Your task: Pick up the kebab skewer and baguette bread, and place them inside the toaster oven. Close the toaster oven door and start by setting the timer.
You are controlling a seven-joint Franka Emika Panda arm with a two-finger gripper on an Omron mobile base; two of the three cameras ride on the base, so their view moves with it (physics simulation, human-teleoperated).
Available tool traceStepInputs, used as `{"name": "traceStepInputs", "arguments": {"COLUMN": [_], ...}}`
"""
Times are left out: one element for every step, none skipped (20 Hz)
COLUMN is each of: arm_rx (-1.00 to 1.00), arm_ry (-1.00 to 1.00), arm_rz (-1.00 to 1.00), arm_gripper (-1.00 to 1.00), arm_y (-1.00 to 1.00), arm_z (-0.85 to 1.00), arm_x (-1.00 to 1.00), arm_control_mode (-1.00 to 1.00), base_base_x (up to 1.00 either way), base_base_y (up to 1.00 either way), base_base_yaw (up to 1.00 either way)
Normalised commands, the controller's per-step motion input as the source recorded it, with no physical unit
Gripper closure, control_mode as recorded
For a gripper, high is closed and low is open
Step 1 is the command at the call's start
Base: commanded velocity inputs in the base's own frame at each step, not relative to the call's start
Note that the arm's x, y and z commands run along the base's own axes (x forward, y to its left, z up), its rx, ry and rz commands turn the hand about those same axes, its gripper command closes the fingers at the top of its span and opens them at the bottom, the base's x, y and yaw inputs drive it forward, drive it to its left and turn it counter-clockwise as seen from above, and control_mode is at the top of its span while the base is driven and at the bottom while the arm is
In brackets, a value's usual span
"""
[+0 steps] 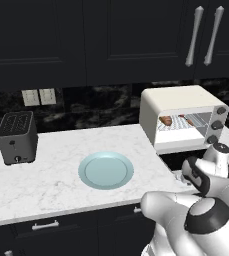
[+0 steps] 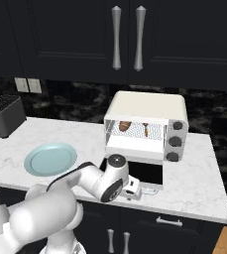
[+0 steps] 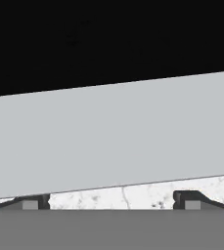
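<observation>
Kebab skewer (image 2: 145,128) and baguette bread (image 2: 125,125) lie on rack inside toaster oven (image 2: 147,105). Toaster oven door (image 2: 137,171) folded down flat over bench (image 2: 194,183). Gripper (image 2: 143,191) released, empty, low at door's front edge, likely placed to lift it shut. Plate (image 1: 106,170) bare.

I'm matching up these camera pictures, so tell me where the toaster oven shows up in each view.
Left base view: toaster oven at right, on the counter's far side, door down, food on its rack.
Right base view: toaster oven at centre, facing the camera, knobs on its right side.
Hand view: I cannot make out the oven's body; a pale grey slab crosses the picture, perhaps its door.
Shared landmark: the light blue plate, left of the oven in both base views.
</observation>
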Motion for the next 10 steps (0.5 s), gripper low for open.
{"name": "traceStepInputs", "arguments": {"arm_rx": [0.00,0.00,0.00,0.00,0.00,0.00,0.00,0.00,0.00,0.00], "arm_ry": [0.00,-0.01,0.00,0.00,0.00,0.00,0.00,0.00,-0.03,-0.07], "arm_rz": [0.00,0.00,0.00,0.00,0.00,0.00,0.00,0.00,0.00,0.00], "arm_gripper": [-1.00,-1.00,-1.00,-1.00,-1.00,-1.00,-1.00,-1.00,-1.00,-1.00], "arm_y": [0.00,0.00,0.00,0.00,0.00,0.00,0.00,0.00,0.00,0.00], "arm_z": [0.00,0.00,0.00,0.00,0.00,0.00,0.00,0.00,0.00,0.00], "arm_x": [0.29,0.28,0.29,0.35,0.36,0.36,0.37,0.41,0.49,0.41], "arm_control_mode": [-1.00,-1.00,-1.00,-1.00,-1.00,-1.00,-1.00,-1.00,-1.00,-1.00], "base_base_x": [0.00,0.00,0.00,0.00,0.00,0.00,0.00,0.00,0.00,0.00], "base_base_y": [0.00,0.00,0.00,0.00,0.00,0.00,0.00,0.00,0.00,0.00], "base_base_yaw": [0.00,0.00,0.00,0.00,0.00,0.00,0.00,0.00,0.00,0.00]}}
